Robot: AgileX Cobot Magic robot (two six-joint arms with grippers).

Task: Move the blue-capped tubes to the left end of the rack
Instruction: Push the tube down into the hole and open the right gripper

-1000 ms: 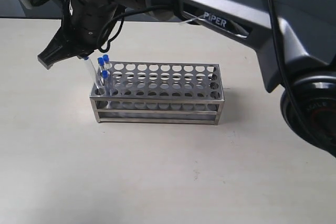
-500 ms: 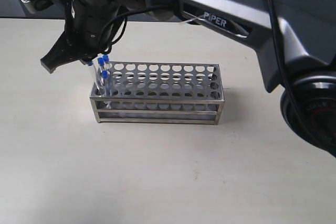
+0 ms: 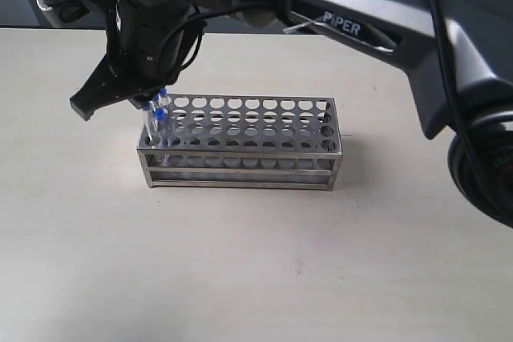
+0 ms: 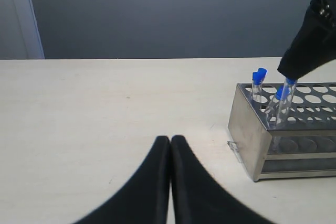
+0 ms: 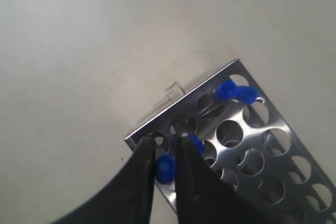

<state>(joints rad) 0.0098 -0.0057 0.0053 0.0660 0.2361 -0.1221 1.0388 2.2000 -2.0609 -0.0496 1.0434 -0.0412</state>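
Note:
The steel rack (image 3: 240, 152) stands mid-table. My right gripper (image 3: 147, 102) reaches across to its left end and is shut on a blue-capped tube (image 3: 147, 118), which stands part-way down in a front corner hole. In the right wrist view the fingers (image 5: 144, 156) pinch that tube's blue cap (image 5: 165, 169) over the rack (image 5: 278, 124) corner. Three more blue-capped tubes (image 4: 255, 80) stand in neighbouring holes at the same end of the rack (image 4: 249, 129). My left gripper (image 4: 171, 138) is shut and empty, low over the table, apart from the rack.
The right arm (image 3: 361, 22) spans above the table from the right. The rack's other holes (image 3: 264, 118) are empty. Bare table (image 3: 240, 278) lies in front of the rack and to its left.
My right gripper has come down and slightly right with the tube, which has sunk deeper into the rack's left end and stands more upright.

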